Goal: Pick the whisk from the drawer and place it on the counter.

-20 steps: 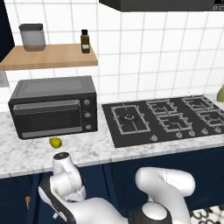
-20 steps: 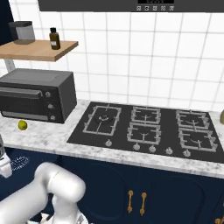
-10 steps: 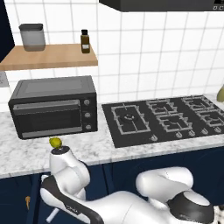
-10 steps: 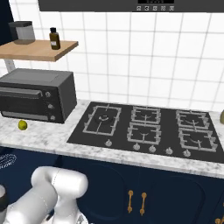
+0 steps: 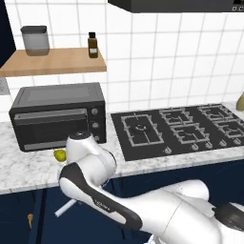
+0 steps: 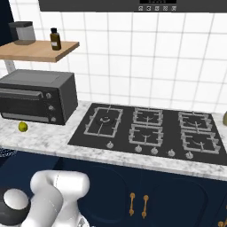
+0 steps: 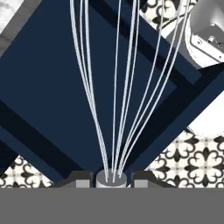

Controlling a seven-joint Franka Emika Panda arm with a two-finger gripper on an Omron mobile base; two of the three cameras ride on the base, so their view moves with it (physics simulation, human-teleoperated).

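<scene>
Status: the pick appears complete; the placing is outstanding. In the hand view the small whisk with thin silver wire head (image 7: 114, 87) rises from between the two dark finger tips of the gripper (image 7: 111, 178), its collar seated squarely in the gap and its wires fanning away from the camera. The gripper is clenched on the whisk at the top of the handle. A slim white bar (image 5: 66, 208) projecting below the arm in the left base view is judged to be the whisk's handle.

Beneath the wires lies the wide, dark navy-blue drawer (image 7: 52, 100), open, with patterned floor tile visible past its corners. The whisk is therefore clear of the drawer and held above it, above the level of the worktop.

The white-and-grey speckled marble desk (image 5: 28, 169) carries a black toaster oven (image 5: 59, 114) and a small yellow-green fruit (image 5: 59, 155). The whisk is not yet on it. Remaining, by judgement: raise, carry over the pale edge, set down, release.
</scene>
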